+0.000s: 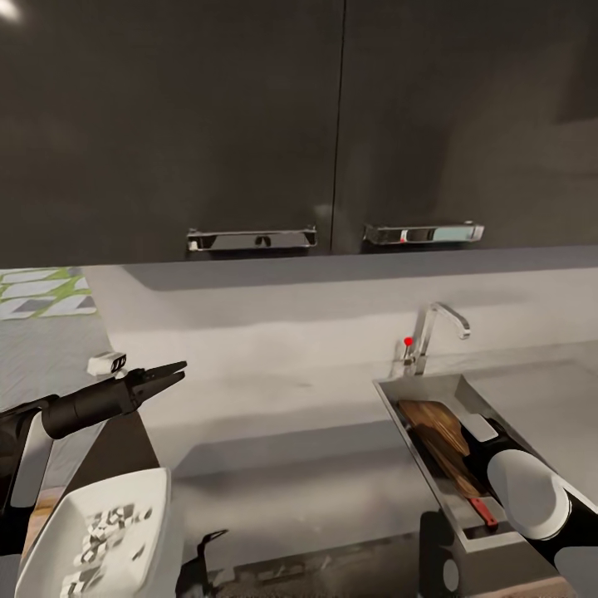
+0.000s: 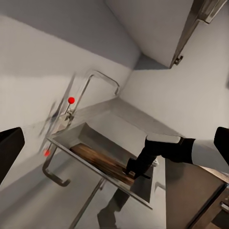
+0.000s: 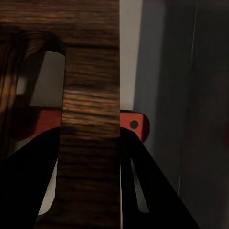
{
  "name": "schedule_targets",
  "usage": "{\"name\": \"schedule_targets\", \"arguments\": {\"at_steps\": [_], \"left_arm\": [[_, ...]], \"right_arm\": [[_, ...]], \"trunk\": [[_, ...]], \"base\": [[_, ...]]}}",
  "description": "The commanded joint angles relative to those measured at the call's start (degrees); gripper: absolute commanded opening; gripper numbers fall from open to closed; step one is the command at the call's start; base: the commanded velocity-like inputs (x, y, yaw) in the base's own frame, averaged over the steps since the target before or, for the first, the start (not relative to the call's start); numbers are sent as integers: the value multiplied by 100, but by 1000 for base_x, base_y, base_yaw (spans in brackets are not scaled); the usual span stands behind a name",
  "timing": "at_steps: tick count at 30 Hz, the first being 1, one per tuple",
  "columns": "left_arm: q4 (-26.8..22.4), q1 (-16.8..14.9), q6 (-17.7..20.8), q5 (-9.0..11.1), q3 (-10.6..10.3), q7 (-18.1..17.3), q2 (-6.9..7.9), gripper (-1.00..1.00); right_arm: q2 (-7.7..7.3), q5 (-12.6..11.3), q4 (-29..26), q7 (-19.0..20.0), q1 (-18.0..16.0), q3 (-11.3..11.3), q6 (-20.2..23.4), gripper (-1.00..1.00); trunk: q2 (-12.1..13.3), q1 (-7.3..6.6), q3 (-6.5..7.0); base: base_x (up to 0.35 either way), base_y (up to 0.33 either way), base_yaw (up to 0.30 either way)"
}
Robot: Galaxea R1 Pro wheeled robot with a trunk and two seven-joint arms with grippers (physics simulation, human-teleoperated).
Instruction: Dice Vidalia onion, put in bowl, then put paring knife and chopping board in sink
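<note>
Nearest me, the white square-ish bowl (image 1: 100, 531) sits low on the left with pale diced onion pieces (image 1: 104, 527) inside. Just above it the black left hand (image 1: 169, 374) hangs in the air, its fingers slightly apart and holding nothing. Over to the right, the right hand (image 2: 135, 171) reaches down into the grey steel sink (image 1: 432, 394), its fingers clamped on the edge of the dark brown wood-grain chopping board (image 1: 440, 440), which lies in the basin. The red-handled paring knife (image 1: 482, 510) rests beneath the board. Behind stands the curved chrome tap (image 1: 436, 328) with its red knob.
</note>
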Motion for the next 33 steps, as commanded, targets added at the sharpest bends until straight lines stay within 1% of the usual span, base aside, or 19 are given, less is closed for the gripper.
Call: {"name": "schedule_targets", "arguments": {"at_steps": [1,16,22,33], "left_arm": [[0,-6,55,14,1,-10,1,100],[0,-6,55,7,-2,-10,1,100],[0,-6,54,7,-5,-10,1,100],[0,-7,54,0,-6,-10,-8,100]], "right_arm": [[-1,-31,-10,-29,-4,27,53,-100],[-22,4,-10,-29,-4,29,45,-100],[-35,90,-18,-37,-4,21,0,-100],[-36,105,-19,-38,-4,14,-28,-100]], "trunk": [[-14,3,-23],[-14,3,-159],[-14,3,-170],[-14,3,-171]], "base": [[0,0,0],[0,0,0],[0,0,0],[0,0,0]]}}
